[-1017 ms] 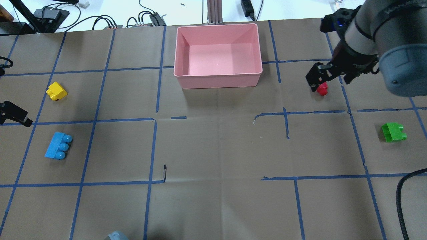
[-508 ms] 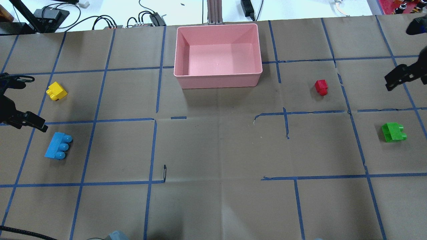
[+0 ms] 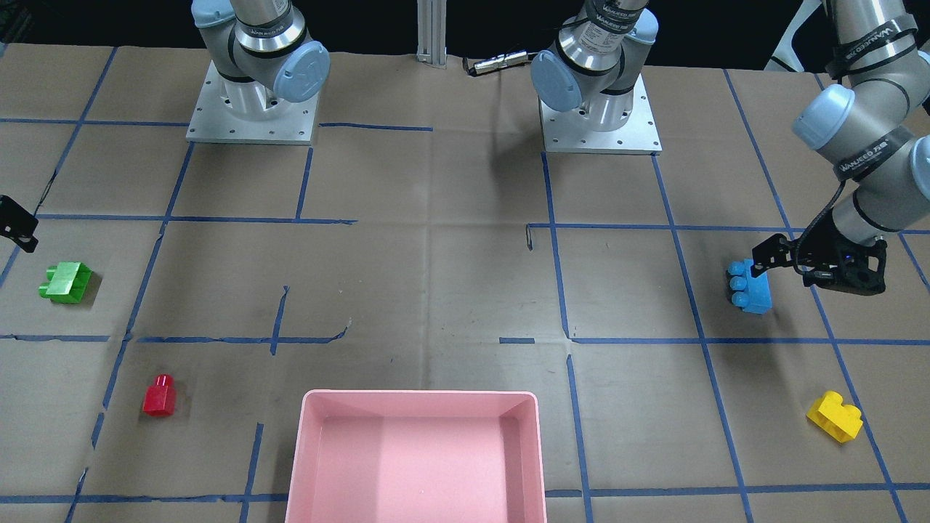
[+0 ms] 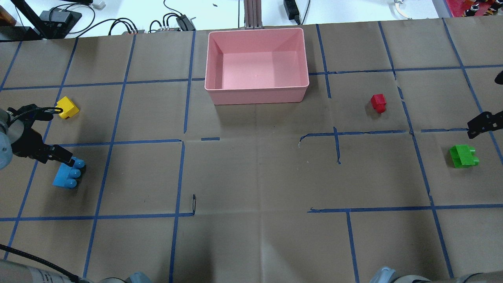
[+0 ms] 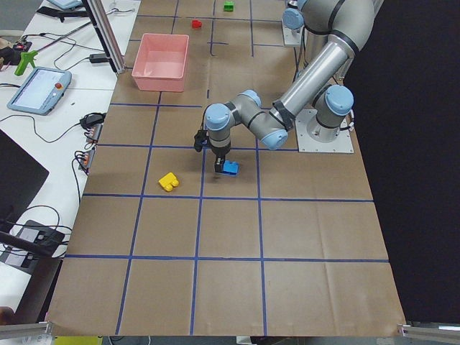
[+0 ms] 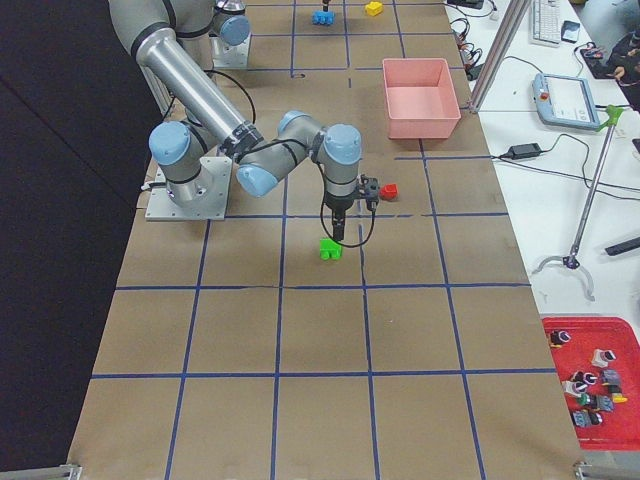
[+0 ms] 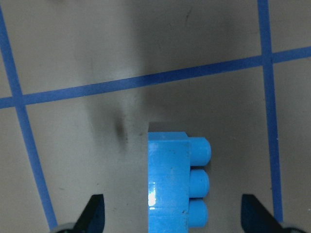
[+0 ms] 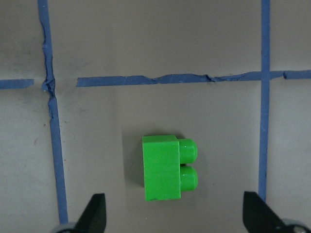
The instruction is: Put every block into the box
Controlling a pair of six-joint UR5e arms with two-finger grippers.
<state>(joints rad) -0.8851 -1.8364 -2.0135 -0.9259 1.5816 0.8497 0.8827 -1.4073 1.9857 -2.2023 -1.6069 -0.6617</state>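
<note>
While left end effector [image 7: 175,213] and right end effector [image 8: 175,213] gape wide, four blocks [image 4: 464,155] loose, one pink box [image 4: 257,96].

Seen from my remote console: the table cover [image 4: 255,177] is matt brown paper, creased and scuffed; the blue tape [image 8: 170,78] gridding it is wrinkled and ragged-edged; the pink box [image 4: 257,96] is smooth plastic with a soft sheen; the blue brick [image 7: 167,179], glossy plastic, catches a glint; the green brick [image 8: 163,167] is smooth plastic; across from the box, base plates [image 3: 639,138] of dull bare metal.
</note>
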